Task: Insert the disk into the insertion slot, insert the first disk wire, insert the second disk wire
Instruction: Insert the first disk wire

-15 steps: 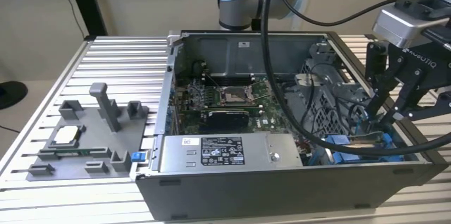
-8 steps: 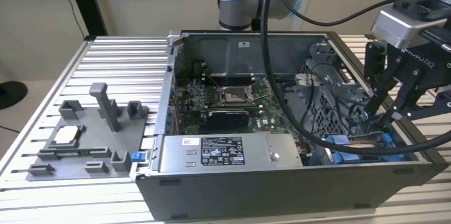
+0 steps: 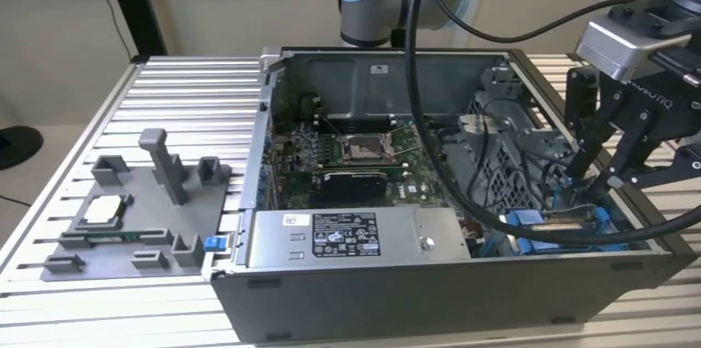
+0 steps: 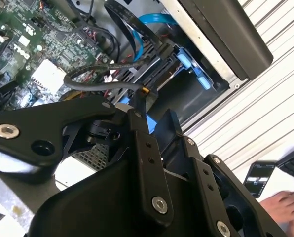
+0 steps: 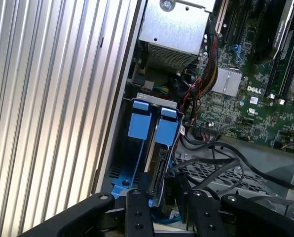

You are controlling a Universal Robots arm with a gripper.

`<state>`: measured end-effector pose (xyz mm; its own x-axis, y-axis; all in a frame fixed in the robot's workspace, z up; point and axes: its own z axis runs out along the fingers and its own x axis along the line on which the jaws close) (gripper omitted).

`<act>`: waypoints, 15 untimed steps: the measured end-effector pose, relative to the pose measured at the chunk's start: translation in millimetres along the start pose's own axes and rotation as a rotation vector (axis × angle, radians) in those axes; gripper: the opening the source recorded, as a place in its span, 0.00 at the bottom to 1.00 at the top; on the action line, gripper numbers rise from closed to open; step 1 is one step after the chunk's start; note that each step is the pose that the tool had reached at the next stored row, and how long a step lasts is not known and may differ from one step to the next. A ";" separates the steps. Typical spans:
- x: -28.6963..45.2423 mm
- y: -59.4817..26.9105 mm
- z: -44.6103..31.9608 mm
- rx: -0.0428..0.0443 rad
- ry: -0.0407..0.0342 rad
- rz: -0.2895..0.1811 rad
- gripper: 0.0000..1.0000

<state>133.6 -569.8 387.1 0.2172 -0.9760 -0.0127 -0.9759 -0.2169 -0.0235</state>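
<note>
Disk [image 5: 157, 168] sits in the insertion slot [image 5: 118, 186] just ahead of the gripper [image 5: 163, 191], which looks open beside a wire connector [image 4: 145, 91]; to plug that in, square it to the disk's port and push straight, no twisting.

The black metal gripper [image 4: 146, 111] stood nearest to the camera, with its linked bars and round bolts in front of the open computer. A thin grey braided cable [image 4: 95, 81] curved over the green circuit board [image 4: 33, 44] and its end came close against the gripper. Just behind was the grey metal insertion slot [image 4: 192, 69] with bright blue plastic tabs, and a flat blue cable [image 4: 157, 19] ran near it. The black wall of the case [image 4: 226, 29] bordered a ribbed silver table [image 4: 265, 108]. Past the table, a hand [image 4: 285, 205] lay near a dark phone [image 4: 258, 175].
</note>
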 end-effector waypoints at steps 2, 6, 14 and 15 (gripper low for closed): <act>0.0 0.0 0.0 0.0001 -0.0005 0.000 0.00; 0.0 0.0 0.0 0.0005 -0.0023 0.000 0.00; 0.0 0.0 0.3 0.0014 -0.0063 0.000 0.00; 0.0 0.0 0.4 0.0014 -0.0065 0.000 0.00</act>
<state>133.6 -569.8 386.7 0.2172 -0.9759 -0.0192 -0.9759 -0.2167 -0.0249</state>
